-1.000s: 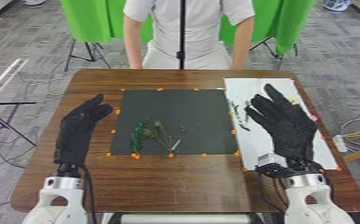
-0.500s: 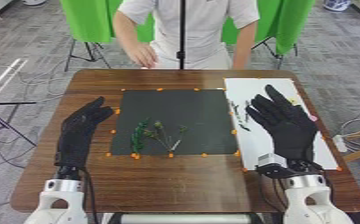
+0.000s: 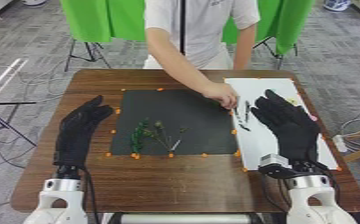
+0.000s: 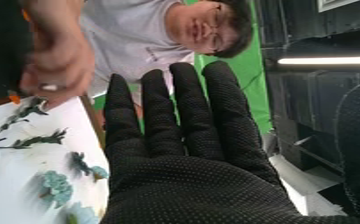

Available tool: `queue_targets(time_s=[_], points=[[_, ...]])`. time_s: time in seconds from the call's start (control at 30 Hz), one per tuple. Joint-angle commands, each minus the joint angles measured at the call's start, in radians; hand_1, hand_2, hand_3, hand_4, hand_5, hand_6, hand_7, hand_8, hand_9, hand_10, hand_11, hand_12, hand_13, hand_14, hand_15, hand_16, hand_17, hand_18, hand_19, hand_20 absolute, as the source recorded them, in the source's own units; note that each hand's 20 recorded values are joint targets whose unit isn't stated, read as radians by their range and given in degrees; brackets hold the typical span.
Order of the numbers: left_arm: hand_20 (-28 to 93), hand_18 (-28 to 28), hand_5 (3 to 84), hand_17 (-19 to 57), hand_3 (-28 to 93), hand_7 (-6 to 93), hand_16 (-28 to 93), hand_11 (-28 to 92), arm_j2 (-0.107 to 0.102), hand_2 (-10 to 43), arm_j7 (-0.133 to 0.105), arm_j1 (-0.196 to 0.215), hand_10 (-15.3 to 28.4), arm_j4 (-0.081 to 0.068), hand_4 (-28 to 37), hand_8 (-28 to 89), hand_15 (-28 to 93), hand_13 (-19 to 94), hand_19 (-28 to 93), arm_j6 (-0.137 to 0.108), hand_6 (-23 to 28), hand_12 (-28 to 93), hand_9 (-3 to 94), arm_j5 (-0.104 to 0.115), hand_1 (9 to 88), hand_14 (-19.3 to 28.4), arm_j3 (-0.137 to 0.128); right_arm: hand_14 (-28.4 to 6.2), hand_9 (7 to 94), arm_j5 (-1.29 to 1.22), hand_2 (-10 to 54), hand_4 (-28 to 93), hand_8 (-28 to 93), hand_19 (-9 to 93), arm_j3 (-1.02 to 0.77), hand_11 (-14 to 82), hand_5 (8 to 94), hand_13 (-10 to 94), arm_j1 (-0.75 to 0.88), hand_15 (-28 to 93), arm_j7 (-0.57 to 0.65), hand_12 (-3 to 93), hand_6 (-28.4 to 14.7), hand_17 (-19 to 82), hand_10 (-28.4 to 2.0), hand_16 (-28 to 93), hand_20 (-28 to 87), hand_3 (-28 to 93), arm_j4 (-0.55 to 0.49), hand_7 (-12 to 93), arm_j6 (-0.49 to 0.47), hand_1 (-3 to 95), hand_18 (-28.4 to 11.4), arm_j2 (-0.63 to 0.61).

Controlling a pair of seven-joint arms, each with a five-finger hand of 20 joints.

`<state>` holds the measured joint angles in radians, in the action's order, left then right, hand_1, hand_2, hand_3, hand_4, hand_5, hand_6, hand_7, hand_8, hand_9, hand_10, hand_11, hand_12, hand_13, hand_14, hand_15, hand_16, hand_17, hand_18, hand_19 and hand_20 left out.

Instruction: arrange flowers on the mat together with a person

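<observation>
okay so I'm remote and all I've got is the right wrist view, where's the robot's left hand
Observer: The left hand is over the left side of the table, beside the dark mat, fingers relaxed.
Operator: And is anything lying on the nearer half of that mat?
Observer: Yes, a leafy green sprig, with thin stems to its right.

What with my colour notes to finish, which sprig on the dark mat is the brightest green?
The leftmost sprig on the dark mat; the others there look duller and thinner.
</observation>
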<state>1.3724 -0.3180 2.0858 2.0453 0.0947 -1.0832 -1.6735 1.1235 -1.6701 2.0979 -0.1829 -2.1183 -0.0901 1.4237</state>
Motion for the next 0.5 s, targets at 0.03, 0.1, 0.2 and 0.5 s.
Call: queue_targets(time_s=[0.03,0.1,0.2,0.5], points=[[17,13.9,49.2,5.5,68,11.3,4,18,0.007,-4.3,0.004,-0.005,14.3,-0.001,-20.4,-5,18,38,8,-0.001,4.9,16,47.9,0.007,24.1,19.0,-0.001,-12.5,45.9,0.006,4.3,-16,-7,6,0.009,5.6,48.4,35,0.017,11,0.005,13.1,-4.5,22,-14.4,16,30,76,-0.006,6,0.018,7.3,-13.9,0.009],[17,13.8,49.3,5.4,68,11.3,4,18,0.006,-4.3,0.004,0.001,14.3,0.001,-20.5,-5,18,37,8,-0.005,5.0,16,47.9,0.008,24.0,19.0,-0.005,-12.4,46.9,0.010,4.3,-16,-7,6,0.012,5.8,48.9,35,0.013,11,0.010,13.2,-4.3,22,-14.2,16,30,76,-0.003,6,0.014,7.3,-14.0,0.003],[17,13.8,49.3,5.2,68,11.3,4,18,0.009,-4.4,0.010,0.011,14.3,0.005,-20.4,-5,18,37,8,-0.008,4.9,16,47.9,0.015,23.9,18.9,-0.012,-12.4,47.3,0.012,4.4,-16,-7,6,0.014,5.8,49.3,36,0.011,11,0.019,13.1,-4.2,22,-14.2,15,30,76,-0.004,6,0.009,7.5,-14.0,0.003],[17,13.9,49.2,4.5,68,11.6,4,18,0.010,-4.7,0.002,0.004,14.1,0.003,-20.6,-5,19,37,8,-0.007,4.8,16,47.9,0.012,23.7,18.9,-0.007,-12.5,48.1,0.025,-0.1,-16,-7,6,0.025,6.1,50.1,36,-0.006,12,0.029,13.4,-4.2,22,-14.1,15,31,76,0.004,7,-0.003,10.6,-14.0,-0.011]])
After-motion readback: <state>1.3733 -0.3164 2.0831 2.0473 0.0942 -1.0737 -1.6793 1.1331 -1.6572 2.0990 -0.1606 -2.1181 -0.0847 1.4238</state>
